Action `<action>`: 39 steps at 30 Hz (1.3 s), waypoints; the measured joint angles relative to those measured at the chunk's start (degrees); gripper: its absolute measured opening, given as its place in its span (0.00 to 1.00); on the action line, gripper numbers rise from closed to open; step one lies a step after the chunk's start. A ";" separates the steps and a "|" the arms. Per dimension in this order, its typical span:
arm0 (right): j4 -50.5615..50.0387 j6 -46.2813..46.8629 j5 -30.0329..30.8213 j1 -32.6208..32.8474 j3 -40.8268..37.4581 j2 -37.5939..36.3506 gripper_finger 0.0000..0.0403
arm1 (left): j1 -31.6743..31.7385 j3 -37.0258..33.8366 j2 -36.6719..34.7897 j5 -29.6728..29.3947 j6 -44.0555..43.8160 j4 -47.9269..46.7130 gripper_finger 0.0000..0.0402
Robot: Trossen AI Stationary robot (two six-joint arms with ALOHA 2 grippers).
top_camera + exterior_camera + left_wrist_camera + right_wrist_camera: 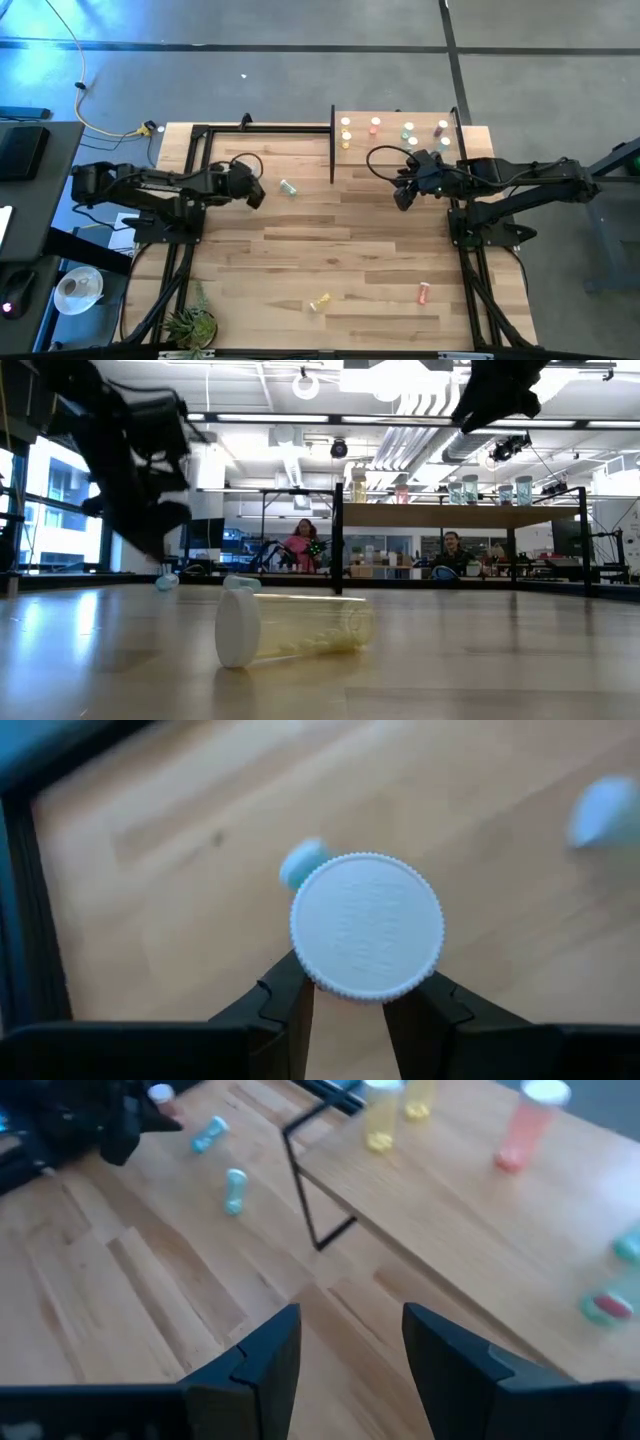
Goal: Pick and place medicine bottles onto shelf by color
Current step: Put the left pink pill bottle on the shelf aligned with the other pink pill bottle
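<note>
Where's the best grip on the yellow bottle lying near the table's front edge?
Mid-body, from straight above, fingers straddling the cylinder across its long axis. The yellow bottle lies on its side on the tabletop, nothing touching it, so its cap faces sideways and offers no top grip. The right gripper is open; the left gripper holds a white-capped bottle.

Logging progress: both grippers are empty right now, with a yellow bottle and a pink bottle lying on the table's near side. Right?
Not quite. The left gripper is shut on a white-capped bottle, as the left wrist view shows. The right gripper is empty, and the yellow bottle and pink bottle do lie there.
</note>
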 joint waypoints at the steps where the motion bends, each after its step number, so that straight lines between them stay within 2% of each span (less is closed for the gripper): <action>1: 0.95 -1.04 -0.30 0.00 0.00 0.00 0.41 | 0.00 1.06 -1.08 0.21 1.66 -0.91 0.23; 4: 3.73 -4.31 -1.84 0.00 0.00 0.00 0.41 | 0.00 4.11 -4.03 1.71 6.51 -2.11 0.23; 10: 8.90 -9.74 -6.47 0.01 0.00 0.02 0.41 | -0.84 9.03 -8.24 9.35 17.81 -1.93 0.23; 16: 15.29 -14.63 -14.23 0.00 -0.02 1.39 0.41 | -6.12 10.83 -9.05 19.04 29.02 5.37 0.23; 20: 19.53 -15.62 -20.16 0.02 -0.02 4.02 0.41 | -10.32 10.90 -8.62 22.24 30.68 12.12 0.23; 27: 26.53 -18.32 -25.18 0.02 -0.02 10.36 0.41 | -15.98 10.92 -7.63 21.99 27.18 15.77 0.23; 33: 32.79 -24.66 -25.38 0.63 -0.02 15.08 0.43 | -18.81 10.96 -3.75 21.09 25.39 18.19 0.23; 39: 37.81 -27.99 -25.26 0.66 -0.02 18.93 0.50 | -20.32 10.86 1.75 21.02 23.90 20.02 0.23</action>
